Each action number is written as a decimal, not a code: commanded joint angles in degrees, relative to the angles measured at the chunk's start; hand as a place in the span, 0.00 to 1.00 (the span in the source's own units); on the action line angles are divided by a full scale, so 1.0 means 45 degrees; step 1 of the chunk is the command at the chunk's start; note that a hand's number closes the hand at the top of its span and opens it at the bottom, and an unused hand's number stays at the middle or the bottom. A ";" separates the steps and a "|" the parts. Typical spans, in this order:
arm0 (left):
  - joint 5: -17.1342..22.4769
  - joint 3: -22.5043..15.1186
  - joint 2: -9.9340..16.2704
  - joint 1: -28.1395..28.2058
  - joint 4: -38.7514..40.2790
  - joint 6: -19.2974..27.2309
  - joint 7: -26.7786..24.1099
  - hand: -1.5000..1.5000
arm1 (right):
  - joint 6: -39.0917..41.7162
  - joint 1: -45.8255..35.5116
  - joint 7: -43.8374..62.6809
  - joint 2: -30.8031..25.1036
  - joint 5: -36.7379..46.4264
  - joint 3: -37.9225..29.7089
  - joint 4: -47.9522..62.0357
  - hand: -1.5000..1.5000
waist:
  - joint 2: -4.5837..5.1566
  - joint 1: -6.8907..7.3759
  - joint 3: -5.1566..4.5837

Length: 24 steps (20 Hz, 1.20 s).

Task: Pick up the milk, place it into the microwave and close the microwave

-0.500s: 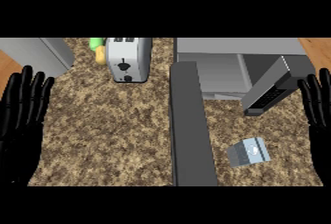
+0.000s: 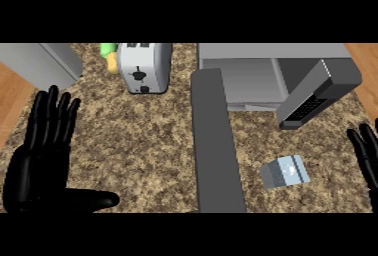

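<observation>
Speckled granite counter (image 2: 140, 145) fills most of the view, wood floor at both side edges. Grey bar (image 2: 215, 145) runs down the middle, from the microwave's front to bottom edge, unchanged from half a second ago. Microwave (image 2: 251, 75) at upper right, cavity open, door (image 2: 314, 95) (the grey bar) swung out toward me, keypad panel at right; same pose as before. Grey cabinet block (image 2: 40, 62) at upper left corner. Toaster (image 2: 142, 67) upright at top centre-left, green and yellow item (image 2: 111, 56) just beside its left side, partly hidden.

Left hand (image 2: 40, 160) at left edge, flat and spread wide, fingers straight and pointing up, thumb out to the right along the bottom; holds nothing. Further right and more in view than earlier. Right hand (image 2: 367, 155) at right edge, only fingers visible, straight, holding nothing; sits lower in view than half a second ago and more cut off by the edge.

Milk (image 2: 284, 172) carton lies on counter right of the bar, below the keypad panel, apart from both hands. Not moved since earlier frame.
</observation>
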 commanded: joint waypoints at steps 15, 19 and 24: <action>0.0826 -0.1994 -0.0253 0.4740 -0.0532 -0.0652 -0.2918 0.00 | 0.1443 0.3351 -0.2943 0.0972 0.0519 0.0164 0.1961 0.00 | 0.0027 0.0167 0.0037; 0.1634 -0.1036 0.0193 0.4912 -0.0367 -0.1283 -0.3366 0.00 | 0.1926 0.3380 -0.3880 0.0851 -0.0282 -0.0663 0.3224 0.00 | 0.0030 0.0159 0.0038; 0.1290 -0.1579 0.0001 0.5836 -0.0160 -0.1367 -0.4272 0.00 | 0.1191 0.3094 -0.5679 0.1309 0.0629 -0.0417 0.5211 0.00 | 0.0031 0.0157 0.0039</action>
